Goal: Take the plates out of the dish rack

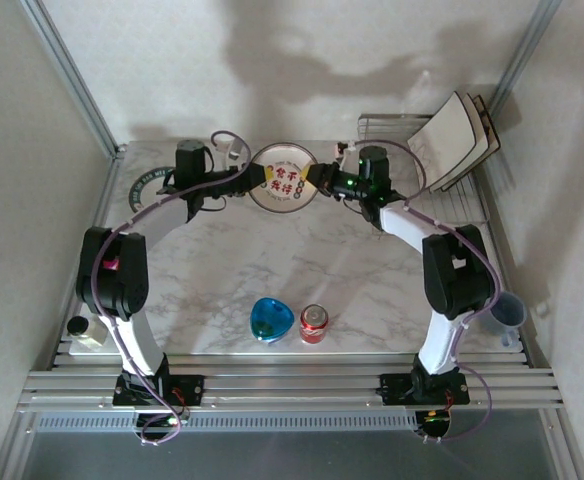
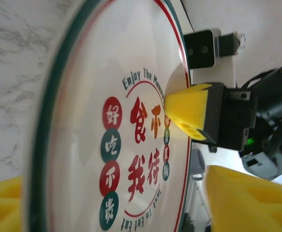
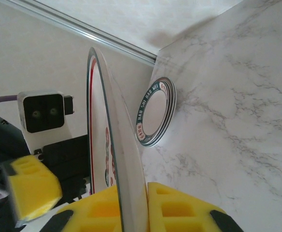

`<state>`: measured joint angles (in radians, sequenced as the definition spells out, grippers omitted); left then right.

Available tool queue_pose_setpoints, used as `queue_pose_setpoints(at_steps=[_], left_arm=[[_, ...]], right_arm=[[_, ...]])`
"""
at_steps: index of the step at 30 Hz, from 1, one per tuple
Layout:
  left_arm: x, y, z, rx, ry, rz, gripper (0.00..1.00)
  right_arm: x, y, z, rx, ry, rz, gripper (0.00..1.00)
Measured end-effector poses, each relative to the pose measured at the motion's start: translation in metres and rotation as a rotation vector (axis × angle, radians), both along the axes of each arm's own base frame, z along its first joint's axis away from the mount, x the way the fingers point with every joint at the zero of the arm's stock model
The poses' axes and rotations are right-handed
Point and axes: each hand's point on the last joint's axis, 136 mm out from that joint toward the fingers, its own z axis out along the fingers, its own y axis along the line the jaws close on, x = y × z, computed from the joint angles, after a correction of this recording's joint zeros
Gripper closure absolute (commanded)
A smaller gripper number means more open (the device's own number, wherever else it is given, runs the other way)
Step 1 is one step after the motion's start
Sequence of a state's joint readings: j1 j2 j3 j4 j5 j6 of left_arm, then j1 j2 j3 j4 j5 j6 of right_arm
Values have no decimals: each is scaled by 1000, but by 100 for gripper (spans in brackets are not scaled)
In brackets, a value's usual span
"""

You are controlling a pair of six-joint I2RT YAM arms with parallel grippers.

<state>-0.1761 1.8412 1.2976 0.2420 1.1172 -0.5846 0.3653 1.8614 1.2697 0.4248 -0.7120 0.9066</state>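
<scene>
One round plate was held clear of the marble table, past the blue bowl and red can that stood side by side near the arm bases. Its printed face was turned up and back toward those bases, and its width ran from left to right between the two arms.

The right gripper was pressed together on the plate's right rim, the rim being pinched between its yellow pads. The left gripper was set astride the opposite rim. Its pads were spread to either side of the plate, and a gap could be made out beside the printed face, so no grip from that side was judged to be made yet.

Farther off to the left, a stack of round plates was lying flat on the table, just beyond the left arm. A hand-over to the left was therefore judged likely, that arm being the nearer to the resting plates. At the far right, the dish rack was seen with square plates leaning in it.
</scene>
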Motion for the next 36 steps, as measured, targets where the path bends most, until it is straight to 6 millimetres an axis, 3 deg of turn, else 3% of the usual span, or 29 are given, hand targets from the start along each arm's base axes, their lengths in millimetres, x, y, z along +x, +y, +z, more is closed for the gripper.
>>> queue_pose_setpoints(at_steps=[1, 4, 10, 12, 14, 17, 20, 22, 25, 27, 29, 33, 36], left_arm=[[1, 0, 0, -1, 0, 2, 71], [6, 5, -6, 0, 23, 25, 99], [6, 7, -9, -23, 86, 31, 100], [6, 7, -9, -23, 88, 32, 100], [6, 5, -9, -17, 75, 30, 100], [7, 3, -9, -11, 81, 35, 100], [16, 12, -5, 3, 88, 81, 100], [26, 26, -5, 13, 93, 134, 100], [41, 65, -9, 35, 129, 257, 100], [50, 98, -12, 49, 151, 359, 100], [54, 130, -13, 55, 165, 454, 100], [49, 193, -16, 61, 184, 648, 100], [42, 221, -24, 62, 196, 746, 100]], right_arm=[[1, 2, 1, 2, -2, 3, 100], [2, 4, 7, 15, -17, 17, 100], [3, 4, 7, 7, -56, 28, 98], [3, 4, 6, 5, -48, 27, 54], [3, 5, 5, -5, -27, 27, 23], [6, 6, 6, -62, -7, 21, 1], [14, -3, 14, -203, 10, -21, 1], [21, -17, 30, -328, -10, -68, 1], [28, -47, 65, -529, -69, -160, 1], [28, -79, 85, -682, -95, -238, 1], [25, -110, 93, -813, -91, -299, 1], [13, -168, 77, -1065, 2, -355, 1], [12, -199, 52, -1225, 92, -340, 1]])
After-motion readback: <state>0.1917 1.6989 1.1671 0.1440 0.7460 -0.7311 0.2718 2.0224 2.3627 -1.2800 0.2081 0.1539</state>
